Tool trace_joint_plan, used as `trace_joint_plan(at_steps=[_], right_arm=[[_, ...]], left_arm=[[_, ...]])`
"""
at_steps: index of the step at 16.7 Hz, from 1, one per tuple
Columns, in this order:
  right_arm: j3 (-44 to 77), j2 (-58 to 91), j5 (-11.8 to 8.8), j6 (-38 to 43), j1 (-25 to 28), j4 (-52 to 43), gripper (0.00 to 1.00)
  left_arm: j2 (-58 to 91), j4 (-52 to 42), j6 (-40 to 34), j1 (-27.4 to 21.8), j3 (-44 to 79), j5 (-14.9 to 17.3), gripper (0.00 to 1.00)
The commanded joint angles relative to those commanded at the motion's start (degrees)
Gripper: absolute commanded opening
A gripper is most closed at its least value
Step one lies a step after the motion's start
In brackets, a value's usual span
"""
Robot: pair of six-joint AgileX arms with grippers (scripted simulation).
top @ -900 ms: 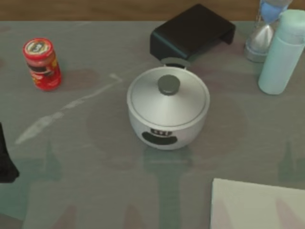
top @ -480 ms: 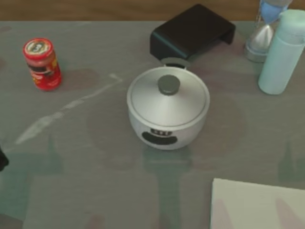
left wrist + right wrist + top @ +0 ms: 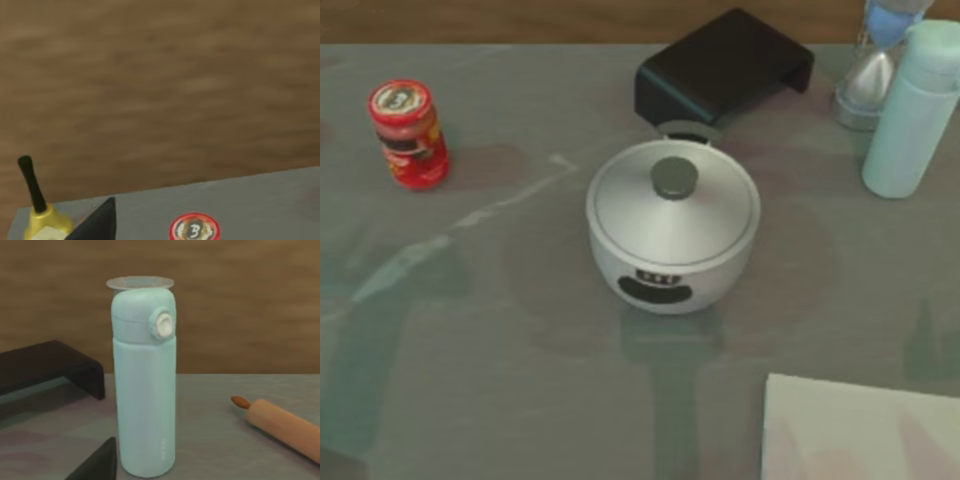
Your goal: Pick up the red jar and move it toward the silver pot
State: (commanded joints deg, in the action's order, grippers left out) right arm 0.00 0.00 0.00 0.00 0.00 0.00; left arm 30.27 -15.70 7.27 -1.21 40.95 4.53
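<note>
The red jar (image 3: 408, 135) stands upright at the table's far left, pale lid up, untouched. Its red-rimmed lid (image 3: 194, 231) also shows in the left wrist view, a little ahead of the camera. The silver pot (image 3: 672, 225) sits mid-table with its domed lid, dark knob and black oval mark, well to the jar's right. Neither arm appears in the top view. Only a dark wedge of my left gripper (image 3: 97, 225) shows in its wrist view, beside the jar's lid and apart from it. A similar dark wedge of my right gripper (image 3: 97, 465) shows close to the mint bottle.
A black stand (image 3: 723, 65) sits behind the pot. A tall mint bottle (image 3: 912, 105) and a silver-and-blue hourglass (image 3: 873, 65) stand at the back right. A pale sheet (image 3: 860, 430) lies front right. A yellow bell (image 3: 42, 217) stands near the jar; a rolling pin (image 3: 285, 427) lies beyond the bottle.
The dark part of my left arm at the top view's left edge has slid out of that view. The jar and the pot have not moved.
</note>
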Motion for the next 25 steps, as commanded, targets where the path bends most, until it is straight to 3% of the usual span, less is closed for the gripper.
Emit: trace_joint_plan(at_steps=[7,14,20,25], right_arm=[[0.0,0.0,0.0,0.0,0.0,0.0,1.00],[0.0,0.0,0.0,0.0,0.0,0.0,1.00],[0.0,0.0,0.0,0.0,0.0,0.0,1.00],[0.0,0.0,0.0,0.0,0.0,0.0,1.00]], left_arm=[[42.8,-25.5,5.8,-1.2,32.8,2.6,1.00],[85.3,-49.2,10.9,-0.8,65.2,2.0,1.00],[107.0,-58.5,14.0,0.0,89.0,0.4,1.00],[113.1,-60.1,15.2,0.3,98.2,-0.3,1.00]])
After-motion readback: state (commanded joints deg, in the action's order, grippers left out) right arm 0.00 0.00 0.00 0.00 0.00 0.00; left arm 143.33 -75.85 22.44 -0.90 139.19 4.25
